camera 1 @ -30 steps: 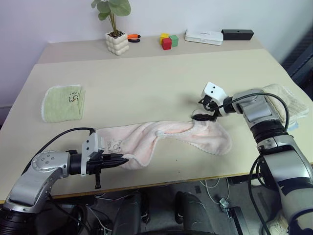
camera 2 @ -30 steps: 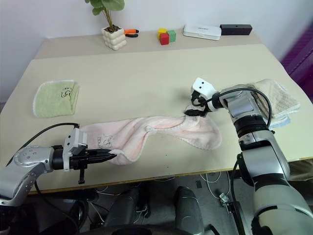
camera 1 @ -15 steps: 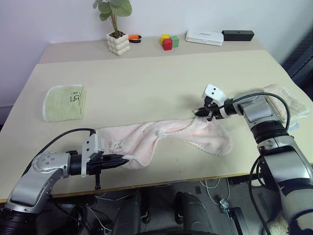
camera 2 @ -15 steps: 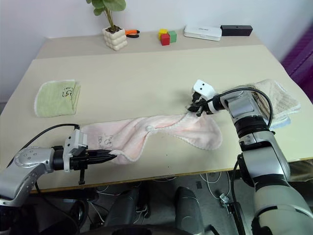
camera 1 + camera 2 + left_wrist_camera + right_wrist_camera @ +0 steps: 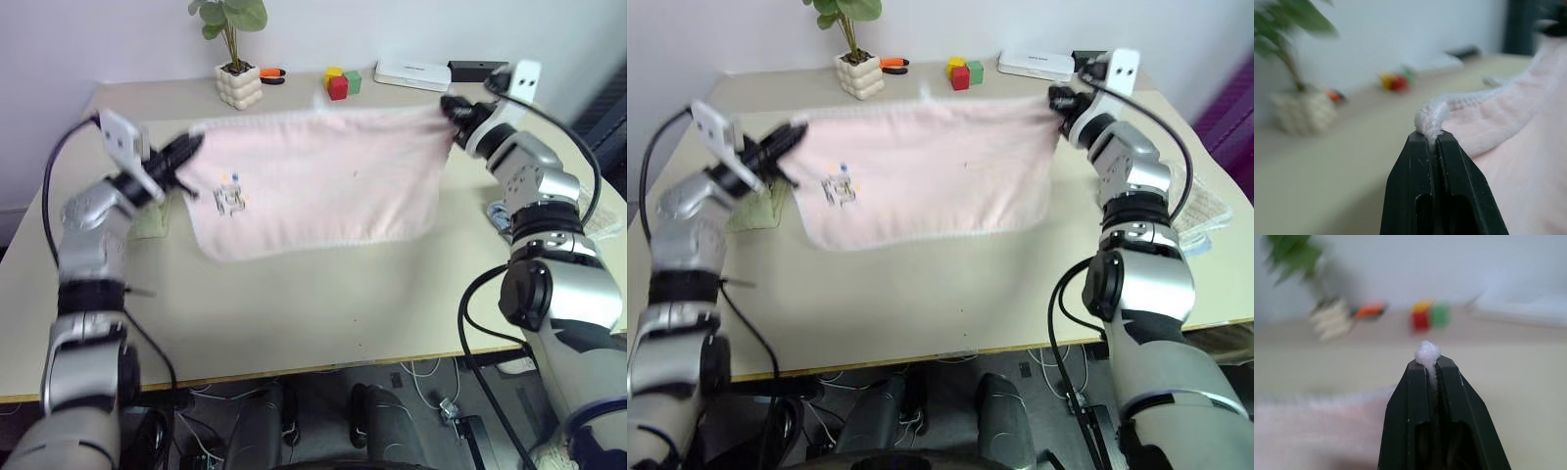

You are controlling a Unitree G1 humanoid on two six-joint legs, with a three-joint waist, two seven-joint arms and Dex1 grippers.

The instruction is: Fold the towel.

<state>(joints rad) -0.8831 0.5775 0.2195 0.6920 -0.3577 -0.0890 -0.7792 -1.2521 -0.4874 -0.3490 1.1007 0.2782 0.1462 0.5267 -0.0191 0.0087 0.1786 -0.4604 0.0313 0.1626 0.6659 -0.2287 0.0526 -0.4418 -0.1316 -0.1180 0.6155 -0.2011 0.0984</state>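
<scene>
I have the towel [image 5: 313, 176] hanging spread in the air above the table [image 5: 323, 294], its top edge stretched between both arms. My left gripper [image 5: 186, 149] is clamped on the corner at nine o'clock, my right gripper [image 5: 453, 110] on the corner at three; each wrist view shows pink terry pinched between closed fingers. My left arm hides part of the green cloth [image 5: 152, 220] at the sheet's nine o'clock side. The plant pot [image 5: 237, 86] and coloured blocks [image 5: 338, 82] sit at twelve o'clock, blurred in the wrist views.
</scene>
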